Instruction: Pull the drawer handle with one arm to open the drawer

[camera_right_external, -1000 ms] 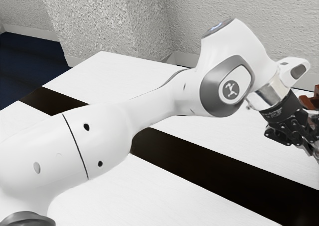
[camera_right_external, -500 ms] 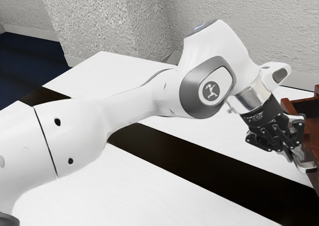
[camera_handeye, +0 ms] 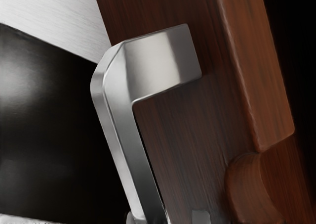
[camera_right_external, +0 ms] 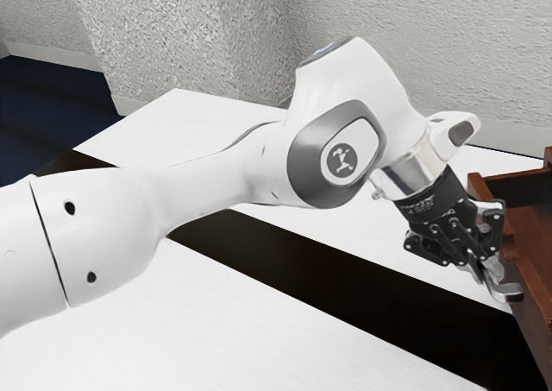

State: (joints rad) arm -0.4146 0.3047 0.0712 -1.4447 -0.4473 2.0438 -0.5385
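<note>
The black gripper (camera_right_external: pixel 492 277) is at the exterior view's right, low in front of the brown wooden drawer (camera_right_external: pixel 528 210). It is shut on the silver handle (camera_right_external: pixel 507 293), whose end sticks out past the fingers. The drawer stands pulled out, and part of its inside can be seen from above. In the wrist view the handle (camera_handeye: pixel 153 63) is a squared metal bar bent into the drawer front (camera_handeye: pixel 182 140), its long part running down to the gripper (camera_handeye: pixel 165 219) at the lower edge. Much of the grip is hidden.
The white table (camera_right_external: pixel 285 322) with a wide black stripe (camera_right_external: pixel 345 279) lies beneath the arm. Brown cabinet parts (camera_right_external: pixel 548 160) stand at the exterior view's right edge. A rough pale wall (camera_right_external: pixel 448 37) rises behind the table.
The arm has drawn back toward the exterior view's left. Drawer and handle have come the same way with the gripper, bringing more of the drawer into sight.
</note>
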